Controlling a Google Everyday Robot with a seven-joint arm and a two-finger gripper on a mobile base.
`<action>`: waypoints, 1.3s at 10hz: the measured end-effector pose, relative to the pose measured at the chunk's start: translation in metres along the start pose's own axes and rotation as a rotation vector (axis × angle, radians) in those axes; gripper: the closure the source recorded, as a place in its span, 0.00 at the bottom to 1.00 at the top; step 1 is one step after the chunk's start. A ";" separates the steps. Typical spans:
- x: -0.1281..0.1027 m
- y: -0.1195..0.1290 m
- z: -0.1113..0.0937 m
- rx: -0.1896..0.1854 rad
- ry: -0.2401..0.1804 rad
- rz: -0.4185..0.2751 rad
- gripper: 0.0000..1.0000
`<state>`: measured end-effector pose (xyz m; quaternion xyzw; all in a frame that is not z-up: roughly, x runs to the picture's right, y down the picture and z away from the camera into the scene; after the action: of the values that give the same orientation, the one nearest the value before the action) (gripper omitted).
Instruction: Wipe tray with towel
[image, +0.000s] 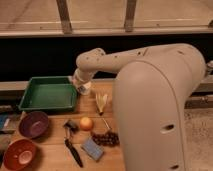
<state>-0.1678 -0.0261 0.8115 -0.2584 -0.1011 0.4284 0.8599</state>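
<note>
The green tray (47, 94) lies at the back left of the wooden table, and nothing shows inside it. My gripper (80, 86) hangs at the tray's right rim, right beside a white cup (86, 91) that it partly hides. A pale grey-blue piece (4, 122) is cut off by the left edge below the tray; I cannot tell whether it is the towel. No cloth shows at the gripper.
A purple bowl (33, 124) and an orange bowl (19, 154) sit at the front left. A banana (101, 102), an orange (86, 123), grapes (104, 138), a black utensil (74, 150) and a blue sponge (92, 148) lie in the middle. My large white arm (160, 100) fills the right.
</note>
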 end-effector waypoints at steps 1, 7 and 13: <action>-0.013 0.007 0.008 -0.011 -0.004 -0.017 1.00; -0.058 0.042 0.058 -0.109 0.001 -0.117 1.00; -0.060 0.085 0.105 -0.224 0.000 -0.159 1.00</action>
<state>-0.3042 0.0062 0.8580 -0.3440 -0.1686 0.3451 0.8568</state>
